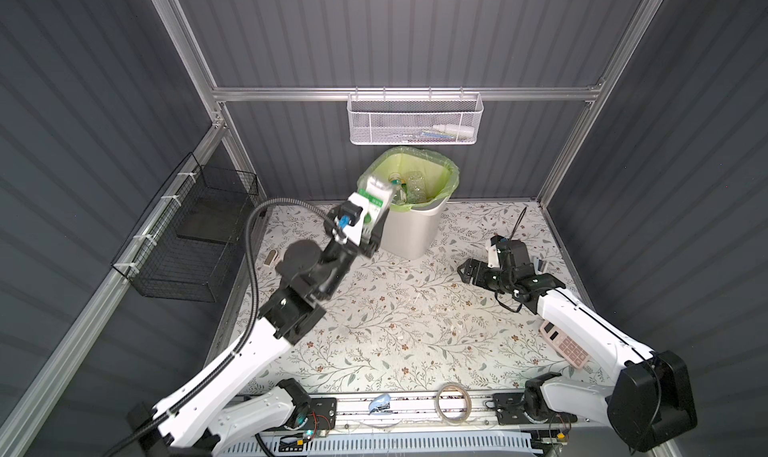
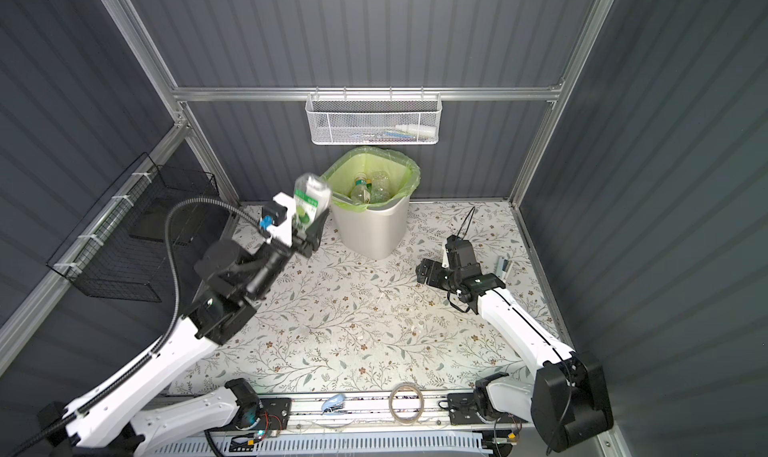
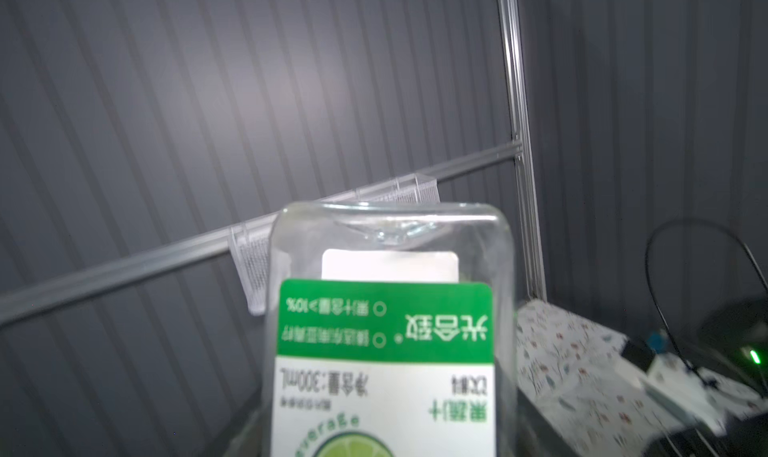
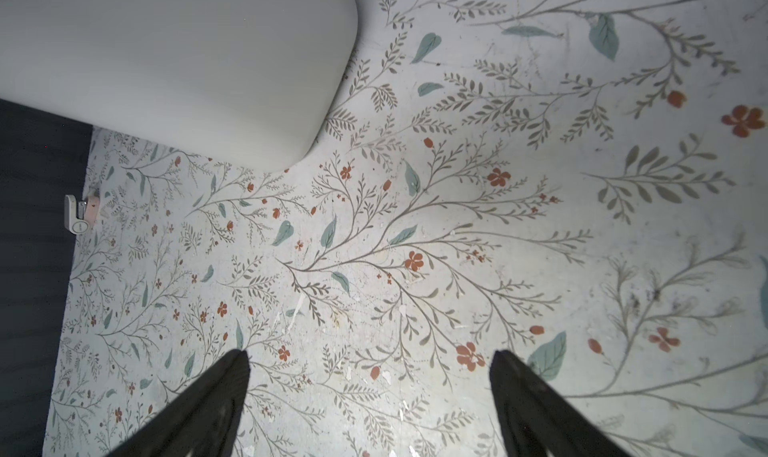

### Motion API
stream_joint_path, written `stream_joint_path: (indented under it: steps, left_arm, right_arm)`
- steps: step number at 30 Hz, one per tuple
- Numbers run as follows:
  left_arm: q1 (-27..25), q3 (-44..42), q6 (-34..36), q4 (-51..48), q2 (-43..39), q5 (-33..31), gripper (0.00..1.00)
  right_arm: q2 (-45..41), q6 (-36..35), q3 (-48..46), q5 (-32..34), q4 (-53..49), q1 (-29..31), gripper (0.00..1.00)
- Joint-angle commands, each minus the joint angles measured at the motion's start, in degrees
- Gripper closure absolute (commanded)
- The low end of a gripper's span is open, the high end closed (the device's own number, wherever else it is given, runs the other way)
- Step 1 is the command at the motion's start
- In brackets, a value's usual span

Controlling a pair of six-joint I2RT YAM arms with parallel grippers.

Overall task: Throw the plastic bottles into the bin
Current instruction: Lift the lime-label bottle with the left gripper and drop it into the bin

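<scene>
Standing by, I saw the left gripper (image 1: 367, 226) clamped on a clear, square-shouldered bottle (image 1: 375, 196) with a green-and-white lime label. It was held base upward, just beside the green-lined rim of the bin (image 1: 409, 231). More bottles (image 1: 412, 188) lay inside. The right gripper (image 4: 370, 354) hung spread and empty over the floral tabletop (image 1: 395, 322). Grey ribbed walls (image 1: 374, 31) enclosed everything.

In both top views we looked down from high up at the front, toward the back wall (image 1: 395, 39), and saw the whole table (image 1: 395, 309) and the bin (image 1: 409, 230). Our left wrist camera sat very close to a bottle (image 3: 386, 330) and faced the wall and the white basket (image 3: 253, 268). Our right wrist camera looked down at the table from near and saw the bin's side too.
</scene>
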Motion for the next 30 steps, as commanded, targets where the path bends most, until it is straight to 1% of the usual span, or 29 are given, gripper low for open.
stream_joint_path:
  steps: [1,2,3,5,6,7,8,9,10,11,12,13,15,17,19,25,30]
  left_arm:
    - [3.3,24.4,3.9,-10.0,18.0,8.7,0.44]
    - [4.3,33.5,2.8,-15.4,24.8,10.7,0.43]
    - [4.9,44.4,1.4,-21.4,33.0,10.7,0.39]
    - [6.0,70.6,-1.3,-37.8,49.2,10.4,0.12]
    - [6.4,83.5,-2.9,-44.7,56.9,8.9,0.01]
    - [6.7,92.1,-3.8,-48.9,62.1,7.5,0.00]
    - [6.8,94.3,-4.3,-50.2,64.1,6.2,0.00]
    - [6.9,91.2,-4.8,-49.2,63.0,4.9,0.00]
    - [6.9,81.4,-5.0,-44.8,59.2,4.6,0.00]
    - [7.0,70.7,-5.0,-38.3,53.9,4.7,0.00]
    - [7.1,59.3,-5.1,-29.8,48.5,4.7,0.00]
    - [7.3,52.5,-5.6,-24.1,44.5,4.5,0.00]
    - [7.6,50.4,-7.0,-23.4,41.8,2.4,0.00]
    - [7.7,48.9,-6.8,-23.4,39.8,0.9,0.00]
    - [7.7,45.3,-6.2,-21.6,36.8,-0.5,0.00]
    - [9.2,28.1,-6.3,-13.9,26.2,-5.3,0.00]
    - [14.7,16.3,-12.4,-12.9,19.2,-5.9,0.00]
  right_arm:
    - [0.1,1.4,0.5,0.4,2.8,0.5,0.08]
    - [0.4,1.6,0.6,0.3,3.0,0.6,0.08]
    - [0.6,1.8,0.7,0.2,3.2,0.8,0.08]
    - [0.6,2.2,0.6,-0.1,3.1,1.1,0.08]
    - [0.4,2.3,0.5,-0.1,2.9,1.3,0.08]
    - [-0.1,2.4,0.1,0.1,2.4,1.3,0.07]
    - [-0.7,2.4,-0.3,0.5,2.1,1.3,0.06]
    - [-1.7,2.4,-1.1,1.1,2.0,1.3,0.06]
    - [-2.9,2.3,-1.8,1.9,1.9,1.3,0.05]
    - [-3.6,2.4,-2.6,2.4,1.9,1.3,0.04]
    - [-4.5,2.3,-3.2,2.9,1.9,1.3,0.04]
    - [-4.9,2.1,-3.6,3.3,1.8,1.3,0.04]
    - [-5.0,1.9,-3.7,3.4,1.5,1.2,0.04]
    - [-4.2,1.9,-3.4,2.9,1.6,1.2,0.04]
    - [-3.5,2.2,-3.1,2.8,2.0,1.2,0.04]
    - [-2.5,1.8,-2.5,3.5,2.6,1.2,0.04]
    - [-1.8,0.6,-1.0,4.2,1.4,0.9,0.04]
